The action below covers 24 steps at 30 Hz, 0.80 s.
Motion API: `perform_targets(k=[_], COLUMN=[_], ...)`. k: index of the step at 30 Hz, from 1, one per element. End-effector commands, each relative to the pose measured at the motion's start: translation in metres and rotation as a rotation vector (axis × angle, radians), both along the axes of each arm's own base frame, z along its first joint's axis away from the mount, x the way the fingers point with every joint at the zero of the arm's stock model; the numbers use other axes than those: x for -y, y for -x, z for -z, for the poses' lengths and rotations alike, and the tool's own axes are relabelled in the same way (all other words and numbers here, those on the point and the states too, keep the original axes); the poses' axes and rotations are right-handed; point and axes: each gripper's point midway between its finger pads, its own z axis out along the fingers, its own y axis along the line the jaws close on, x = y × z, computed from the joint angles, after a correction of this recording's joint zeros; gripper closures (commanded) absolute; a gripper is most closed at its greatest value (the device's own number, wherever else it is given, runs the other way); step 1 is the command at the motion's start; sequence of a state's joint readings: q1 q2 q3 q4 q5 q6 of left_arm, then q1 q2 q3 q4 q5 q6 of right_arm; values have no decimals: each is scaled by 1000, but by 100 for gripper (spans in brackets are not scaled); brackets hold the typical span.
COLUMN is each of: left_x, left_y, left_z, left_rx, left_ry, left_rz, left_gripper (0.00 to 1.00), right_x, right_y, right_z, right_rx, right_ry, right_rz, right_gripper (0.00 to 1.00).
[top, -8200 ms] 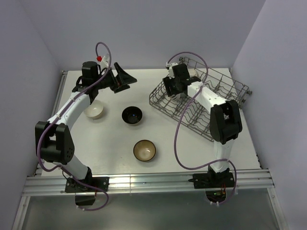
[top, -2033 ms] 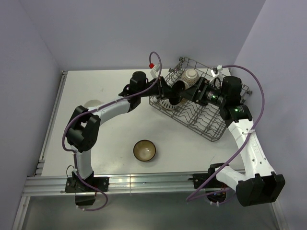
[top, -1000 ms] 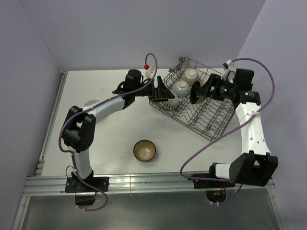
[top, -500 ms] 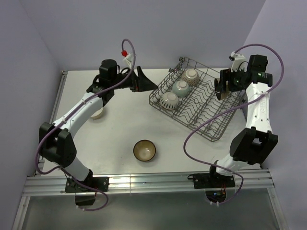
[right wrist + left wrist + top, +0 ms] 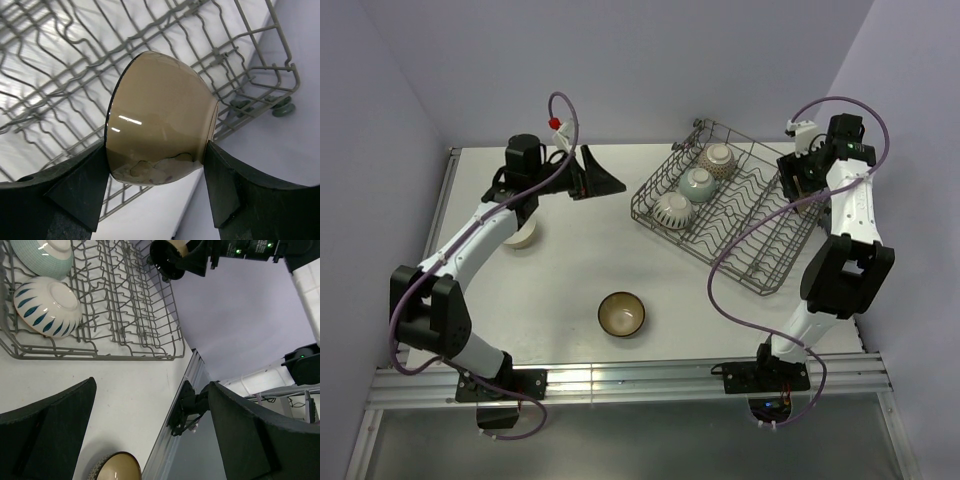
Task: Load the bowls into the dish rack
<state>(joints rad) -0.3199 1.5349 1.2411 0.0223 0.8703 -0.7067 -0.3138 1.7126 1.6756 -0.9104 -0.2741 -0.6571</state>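
Bowl (image 5: 160,120) of glossy finish lies on its side in the clenched right pincer (image 5: 156,147), above the rack (image 5: 750,235) near its right corner; its axis is about level, rim to the left of the wrist view, foot to the right. Left pincer (image 5: 603,175) is spread wide and empty over the tabletop (image 5: 560,290), left of the rack, where three bowls (image 5: 698,183) lean.

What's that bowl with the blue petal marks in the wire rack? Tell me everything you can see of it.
The petal bowl is small, round and glossy, ceramic by its look: cream, with a ring of dark teal petal shapes around a plain foot. It lies tipped, underside showing, in a corner of the dish rack, resting on its grey wires. The pale teal bowl sits beside it; whether they touch is unclear.
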Motion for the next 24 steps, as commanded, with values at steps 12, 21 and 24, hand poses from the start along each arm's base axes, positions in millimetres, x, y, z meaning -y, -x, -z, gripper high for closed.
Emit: perform_targets(k=[12,21,24], left_x=[-30,-45,-49], left_y=[-12,-22,-25], left_z=[-23,-18,-16], left_rx=[24,11,4], left_ry=[82,85,91], left_rz=[-37,-73,-83], left_gripper=[1,1,1], right_x=[44,50,51], right_y=[-74,-98,-100], right_z=[-17,9,18], right_rx=[199,173,153], right_ry=[323,437,458], right_rz=[19,8,8], right_gripper=[100,100,100])
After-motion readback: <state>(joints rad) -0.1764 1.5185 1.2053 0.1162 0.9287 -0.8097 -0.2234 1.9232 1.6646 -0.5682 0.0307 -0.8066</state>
